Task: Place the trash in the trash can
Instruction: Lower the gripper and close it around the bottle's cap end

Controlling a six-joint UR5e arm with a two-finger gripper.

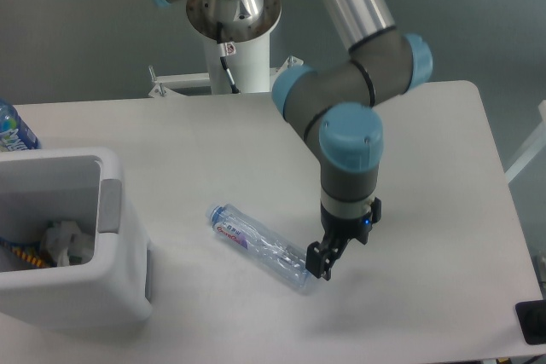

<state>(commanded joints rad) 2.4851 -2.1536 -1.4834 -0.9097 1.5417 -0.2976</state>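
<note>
On the bench [213, 142], the bottle [258, 246] lies flat. At its five o'clock end, my end effector [322, 260] is open above it, not touching it. The wad [61, 240] sits inside the trash can [119, 236] at nine o'clock.

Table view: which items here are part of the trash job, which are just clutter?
Job:
- clear bottle with red-and-purple label, lying on the table, gripper above its far end
- white wad, already inside the bin
- white trash can

Just lying about:
- bottle with blue-and-green label, behind the bin at the left edge
- striped item in the bin, unclear what
</note>
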